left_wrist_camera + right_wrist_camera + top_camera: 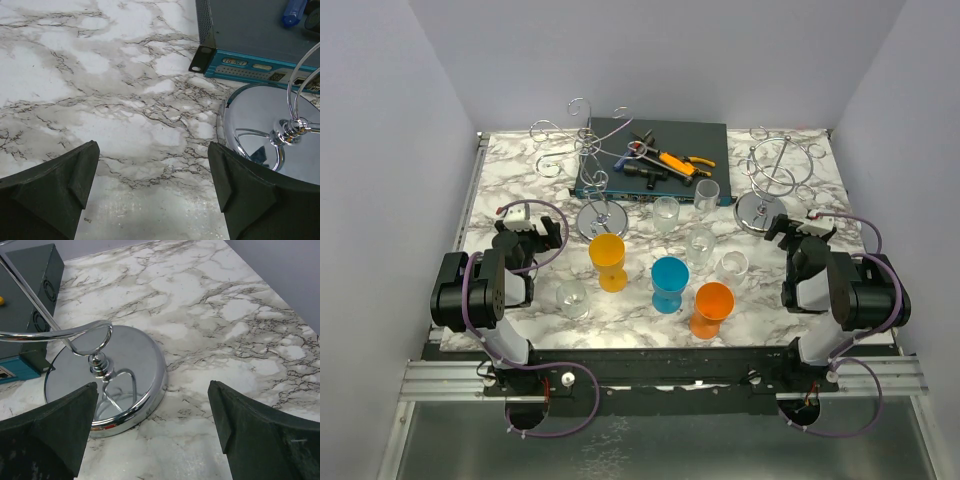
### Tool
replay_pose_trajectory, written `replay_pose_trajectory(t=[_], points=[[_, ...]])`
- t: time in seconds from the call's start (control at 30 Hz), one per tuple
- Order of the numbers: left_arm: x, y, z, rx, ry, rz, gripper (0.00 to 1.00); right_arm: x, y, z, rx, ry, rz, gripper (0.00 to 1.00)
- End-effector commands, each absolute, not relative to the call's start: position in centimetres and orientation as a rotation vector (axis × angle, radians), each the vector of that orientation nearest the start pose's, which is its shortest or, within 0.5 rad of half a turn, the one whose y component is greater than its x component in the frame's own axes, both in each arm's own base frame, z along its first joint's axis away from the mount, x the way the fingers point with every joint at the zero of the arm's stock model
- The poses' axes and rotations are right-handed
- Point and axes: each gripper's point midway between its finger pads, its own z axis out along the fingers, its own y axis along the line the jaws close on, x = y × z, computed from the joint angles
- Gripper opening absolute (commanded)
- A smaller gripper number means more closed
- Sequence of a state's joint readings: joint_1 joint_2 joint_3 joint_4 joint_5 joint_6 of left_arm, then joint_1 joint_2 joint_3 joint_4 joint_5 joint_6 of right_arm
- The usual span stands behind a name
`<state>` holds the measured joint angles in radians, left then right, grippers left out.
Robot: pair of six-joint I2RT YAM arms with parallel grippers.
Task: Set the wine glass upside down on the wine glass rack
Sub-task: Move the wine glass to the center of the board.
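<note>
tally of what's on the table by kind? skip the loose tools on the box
Clear glasses: 5
Coloured goblets: 3
Chrome racks: 2
Dark equipment box: 1
Total: 11

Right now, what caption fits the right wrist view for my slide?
Open right gripper above marble table, facing the chrome base of a wine glass rack.

No text, brand or number can be read anywhere. The teal front panel (260, 69) of the dark box (250, 25) carries small pale labels beside its ports, too blurred to make out.
</note>
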<state>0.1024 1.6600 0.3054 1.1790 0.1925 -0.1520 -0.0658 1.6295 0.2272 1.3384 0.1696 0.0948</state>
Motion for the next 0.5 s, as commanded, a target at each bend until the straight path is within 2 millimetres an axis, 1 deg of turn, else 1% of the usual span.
replay_pose_trajectory(t=[0.0, 0.17, 0.23, 0.3, 0.33, 0.37, 0.47], points=[[39.6, 0.3, 7.6, -0.074, 1.713, -0.185, 0.99, 37.9, -5.2, 9.3, 0.246, 1.593, -0.121, 1.0], [39.6, 0.2, 7.6, -0.072, 1.714, -0.186, 0.99, 37.8, -5.2, 9.3, 0.247, 1.593, -0.122, 1.0], [39.6, 0.2, 7.6, -0.066, 1.713, -0.186, 0.99, 37.6, -5.5, 9.6, 0.26, 1.581, -0.139, 1.0], [39.3, -0.1, 8.4, -0.039, 1.698, -0.217, 0.99, 37.5, -5.2, 10.0, 0.235, 1.574, -0.128, 1.0], [39.4, 0.1, 8.9, -0.05, 1.698, -0.212, 0.99, 37.3, -5.0, 10.4, 0.218, 1.563, -0.124, 1.0], [39.4, 0.3, 9.2, -0.061, 1.706, -0.218, 0.99, 37.0, -4.9, 11.0, 0.216, 1.55, -0.121, 1.0], [39.8, 0.6, 11.1, -0.085, 1.728, -0.223, 0.99, 36.3, -4.8, 12.8, 0.211, 1.52, -0.119, 1.0]])
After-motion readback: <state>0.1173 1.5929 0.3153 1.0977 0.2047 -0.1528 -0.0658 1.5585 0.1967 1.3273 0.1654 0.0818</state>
